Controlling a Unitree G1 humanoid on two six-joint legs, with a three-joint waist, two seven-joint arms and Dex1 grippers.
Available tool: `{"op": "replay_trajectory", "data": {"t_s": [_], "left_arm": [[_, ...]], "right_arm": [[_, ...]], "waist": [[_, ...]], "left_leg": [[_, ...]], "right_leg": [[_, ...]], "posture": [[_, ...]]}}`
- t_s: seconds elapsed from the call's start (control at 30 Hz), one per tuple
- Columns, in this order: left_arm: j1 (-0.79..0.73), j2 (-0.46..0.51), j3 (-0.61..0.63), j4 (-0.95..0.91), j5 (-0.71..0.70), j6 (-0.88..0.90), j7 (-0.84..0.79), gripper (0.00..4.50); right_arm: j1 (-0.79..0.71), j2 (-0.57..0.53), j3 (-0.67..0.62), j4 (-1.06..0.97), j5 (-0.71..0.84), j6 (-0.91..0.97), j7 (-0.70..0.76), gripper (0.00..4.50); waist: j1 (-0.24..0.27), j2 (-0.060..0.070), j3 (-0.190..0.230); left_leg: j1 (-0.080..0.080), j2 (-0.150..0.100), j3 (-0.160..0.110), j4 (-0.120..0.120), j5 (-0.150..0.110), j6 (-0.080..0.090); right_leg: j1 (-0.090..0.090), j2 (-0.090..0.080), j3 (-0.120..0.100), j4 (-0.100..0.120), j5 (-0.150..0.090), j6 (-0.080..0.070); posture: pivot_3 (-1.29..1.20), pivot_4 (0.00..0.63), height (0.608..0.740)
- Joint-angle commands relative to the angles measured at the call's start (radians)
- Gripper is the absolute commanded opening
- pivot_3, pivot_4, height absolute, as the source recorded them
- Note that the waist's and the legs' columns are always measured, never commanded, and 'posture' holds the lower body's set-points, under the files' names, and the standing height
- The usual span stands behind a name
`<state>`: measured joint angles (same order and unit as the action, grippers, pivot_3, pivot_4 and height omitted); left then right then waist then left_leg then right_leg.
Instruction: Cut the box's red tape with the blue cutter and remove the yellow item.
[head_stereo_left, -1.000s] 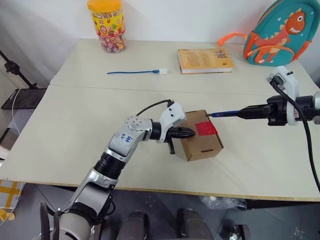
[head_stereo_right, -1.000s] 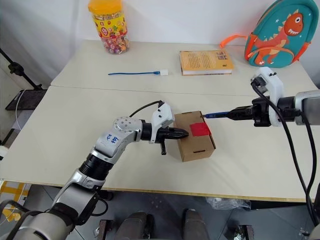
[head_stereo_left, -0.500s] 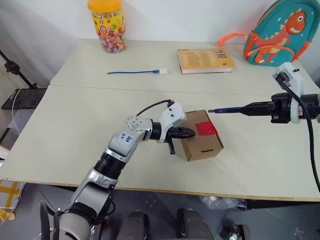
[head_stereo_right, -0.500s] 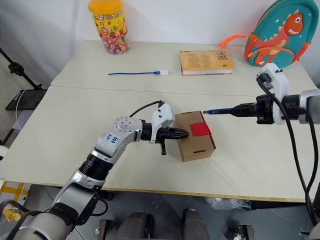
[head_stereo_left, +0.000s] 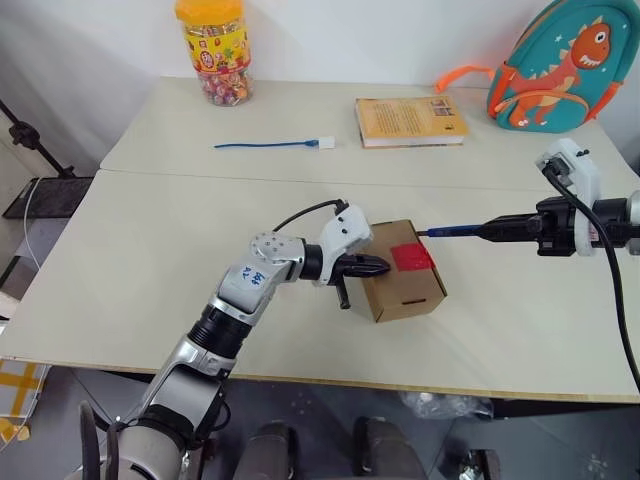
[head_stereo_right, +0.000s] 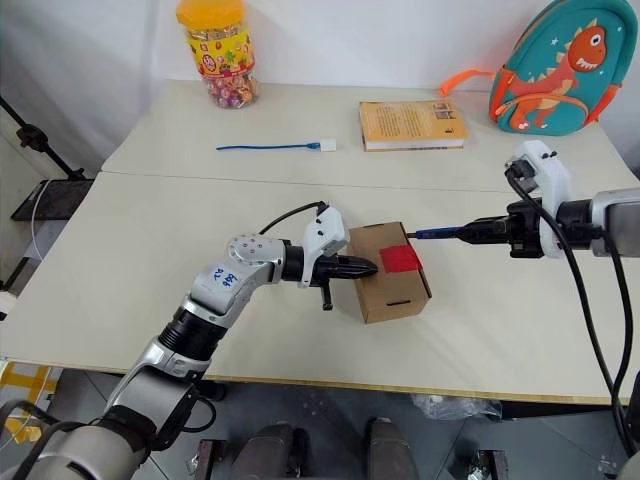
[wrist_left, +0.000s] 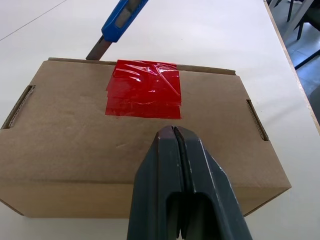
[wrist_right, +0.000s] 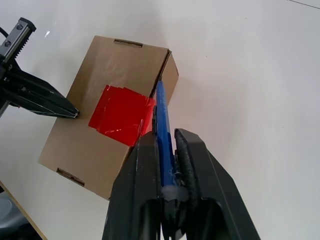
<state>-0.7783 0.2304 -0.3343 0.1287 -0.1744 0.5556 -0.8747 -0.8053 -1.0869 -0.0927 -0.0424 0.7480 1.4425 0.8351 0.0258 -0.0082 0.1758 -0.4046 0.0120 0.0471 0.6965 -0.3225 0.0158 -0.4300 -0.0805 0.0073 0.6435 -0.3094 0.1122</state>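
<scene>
Right wrist view is showing the right gripper (wrist_right: 165, 150) with its two black fingers squeezing the blue cutter (wrist_right: 162, 120) between them, the tool sticking out ahead with its tip reaching the box (wrist_right: 95, 145) at the edge where the red tape (wrist_right: 120, 115) is folding over. From the head, that gripper (head_stereo_left: 500, 230) is hanging out on the right side of the table (head_stereo_left: 150, 250), pointing the cutter (head_stereo_left: 450, 230) leftward so its tip is sitting just beside the box's upper right corner.

The left gripper (head_stereo_left: 375, 266) is pressing against the opposite side of the box (head_stereo_left: 400, 280), its fingers pinched together with nothing between them. In the left wrist view those closed fingers (wrist_left: 185, 165) are lying over the cardboard lid, just short of the tape (wrist_left: 145, 90), and the cutter's metal tip (wrist_left: 97, 50) is touching the far edge of the lid beside the tape.

The box is standing closed near the middle of the front table. Farther back are lying a blue cable (head_stereo_left: 270, 144), a yellow book (head_stereo_left: 410, 120), a candy jar (head_stereo_left: 213, 50) and a dinosaur backpack (head_stereo_left: 555, 65).
</scene>
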Motion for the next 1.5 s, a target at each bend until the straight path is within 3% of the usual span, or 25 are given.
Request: {"op": "replay_trajectory", "data": {"t_s": [0.03,0.3,1.5], "left_arm": [[0.023,-0.003,-0.033,-0.004,0.012,0.020,-0.007,0.00],[0.028,-0.007,-0.035,-0.004,0.012,0.022,-0.005,0.00],[0.029,-0.003,-0.033,-0.010,0.013,0.034,-0.004,0.00]], "right_arm": [[-0.015,-0.004,-0.029,-0.022,-0.001,-0.012,-0.004,0.16],[-0.066,-0.020,-0.037,0.000,0.011,0.010,0.009,0.16],[0.010,0.007,-0.052,-0.074,0.030,0.084,-0.029,0.16]], "waist": [[0.000,0.000,0.000],[0.000,0.000,0.000],[-0.001,0.000,0.000]], "left_leg": [[0.000,0.000,0.000,0.000,0.000,0.000],[0.000,0.000,-0.001,0.000,0.000,0.000],[0.001,0.000,-0.001,0.000,0.000,0.000]], "right_leg": [[0.000,0.000,0.000,0.000,0.000,0.000],[0.000,0.000,0.000,0.000,0.000,0.000],[0.001,0.000,0.000,0.000,0.000,0.000]], "posture": [[0.00,0.150,0.740],[0.00,0.150,0.740],[0.00,0.150,0.740]]}}
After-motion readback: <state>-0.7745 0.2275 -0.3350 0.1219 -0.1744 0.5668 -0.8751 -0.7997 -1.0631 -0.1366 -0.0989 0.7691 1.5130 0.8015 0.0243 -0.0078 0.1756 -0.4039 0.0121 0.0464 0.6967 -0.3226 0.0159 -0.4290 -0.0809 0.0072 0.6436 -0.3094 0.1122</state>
